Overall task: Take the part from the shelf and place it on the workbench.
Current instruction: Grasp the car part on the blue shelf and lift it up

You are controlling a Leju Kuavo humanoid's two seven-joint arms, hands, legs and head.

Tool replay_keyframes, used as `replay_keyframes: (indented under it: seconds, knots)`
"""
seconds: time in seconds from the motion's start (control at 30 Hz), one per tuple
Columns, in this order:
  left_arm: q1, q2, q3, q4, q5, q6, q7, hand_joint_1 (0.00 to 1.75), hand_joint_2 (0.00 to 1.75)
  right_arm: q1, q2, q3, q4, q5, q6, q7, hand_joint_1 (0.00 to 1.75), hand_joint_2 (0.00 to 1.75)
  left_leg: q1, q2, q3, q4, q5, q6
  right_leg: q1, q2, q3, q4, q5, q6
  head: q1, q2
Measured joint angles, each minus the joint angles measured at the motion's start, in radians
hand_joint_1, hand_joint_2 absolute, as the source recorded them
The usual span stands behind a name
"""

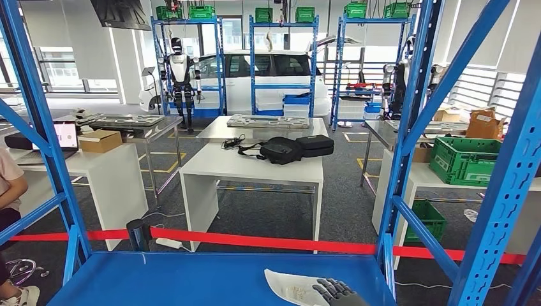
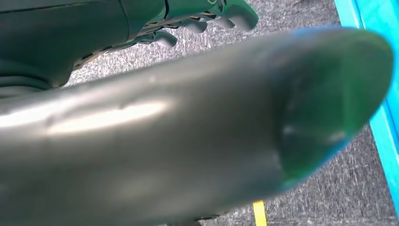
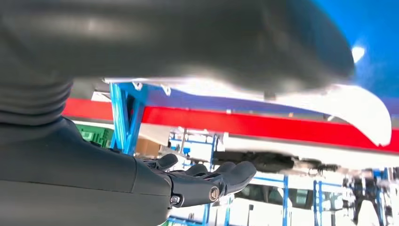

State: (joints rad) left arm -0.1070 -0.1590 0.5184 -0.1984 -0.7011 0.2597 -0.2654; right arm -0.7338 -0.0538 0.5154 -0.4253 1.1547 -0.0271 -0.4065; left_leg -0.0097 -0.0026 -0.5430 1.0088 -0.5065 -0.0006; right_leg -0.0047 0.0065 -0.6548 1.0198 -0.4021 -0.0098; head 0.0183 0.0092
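The part [image 1: 290, 285] is a flat white curved piece lying on the blue shelf board [image 1: 159, 280], at its near right. My right hand [image 1: 337, 293] reaches in at the part's right end, dark fingers spread over its edge. In the right wrist view the white part [image 3: 357, 108] lies against the blue board beside the blurred thumb. The fingers [image 3: 226, 176] stretch out straight with a gap between them and the part, and nothing is gripped. My left hand [image 2: 188, 132] hangs over grey floor, its fingers [image 2: 230, 14] loosely bent and holding nothing.
Blue shelf uprights [image 1: 408, 127] and diagonal braces [image 1: 504, 178] frame the view. Beyond a red barrier tape [image 1: 255, 242] stands a white table [image 1: 255, 169] carrying black bags [image 1: 287, 150]. Green crates [image 1: 462, 159] are at the right. A person [image 1: 9, 185] sits at the far left.
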Motion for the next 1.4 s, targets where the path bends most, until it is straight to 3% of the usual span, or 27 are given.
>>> replay_keyframes:
  seconds: [0.5,1.03,1.07,1.1,1.17,1.2,1.23,1.4]
  knots:
    - [0.001,-0.002,0.005,0.000,-0.014,-0.011,0.004,0.00,0.00,-0.020,-0.003,0.001,0.056,-0.007,0.082,0.035,0.00,1.75,0.000,0.000,0.001,0.000,0.000,0.000,0.000,0.000,-0.001,0.000,0.000,0.000,0.000,0.000]
    - [0.003,-0.002,0.005,0.001,-0.016,-0.011,-0.009,0.00,0.00,-0.021,-0.018,0.001,0.070,-0.024,0.082,0.043,0.00,1.75,0.000,0.000,0.002,0.000,0.000,0.000,0.000,0.000,-0.001,0.000,0.000,0.000,0.000,0.000]
    - [0.003,-0.002,0.005,0.001,-0.016,-0.011,-0.011,0.00,0.00,-0.020,-0.020,0.001,0.070,-0.025,0.081,0.045,0.12,1.75,0.000,0.000,0.002,0.000,0.000,0.000,0.000,0.000,-0.001,0.000,0.000,0.000,0.000,0.000]
    - [0.003,-0.002,0.005,0.001,-0.016,-0.011,-0.012,0.00,0.00,-0.018,-0.022,0.001,0.070,-0.026,0.081,0.046,0.40,1.75,0.000,0.000,0.003,0.000,0.000,0.000,0.000,0.000,-0.001,0.000,0.000,0.000,0.000,0.000]
    - [0.003,-0.002,0.005,0.001,-0.016,-0.011,-0.012,0.00,0.00,-0.016,-0.025,0.001,0.070,-0.028,0.080,0.047,1.25,1.75,0.000,0.000,0.003,0.000,0.000,0.000,0.000,0.000,-0.001,0.000,0.000,0.000,0.000,0.000]
    - [0.003,-0.002,0.005,0.001,-0.016,-0.011,-0.012,0.00,0.00,-0.016,-0.027,0.001,0.070,-0.029,0.080,0.048,1.56,1.75,0.000,0.000,0.004,0.000,0.000,0.000,0.000,0.000,-0.001,0.000,0.000,0.000,0.000,0.000]
    - [0.003,-0.002,0.005,0.001,-0.016,-0.011,-0.013,0.00,0.00,-0.015,-0.028,0.001,0.070,-0.030,0.081,0.048,1.72,1.75,0.000,0.000,0.004,0.000,0.000,0.000,0.000,0.000,-0.001,0.000,0.000,0.000,0.000,0.000]
    - [0.003,-0.002,0.006,0.001,-0.015,-0.026,-0.037,0.00,0.00,-0.015,-0.034,0.001,0.070,-0.034,0.083,0.047,1.75,1.75,0.000,0.000,0.004,0.000,0.000,0.000,0.000,0.000,-0.001,0.000,0.000,0.000,0.000,0.000]
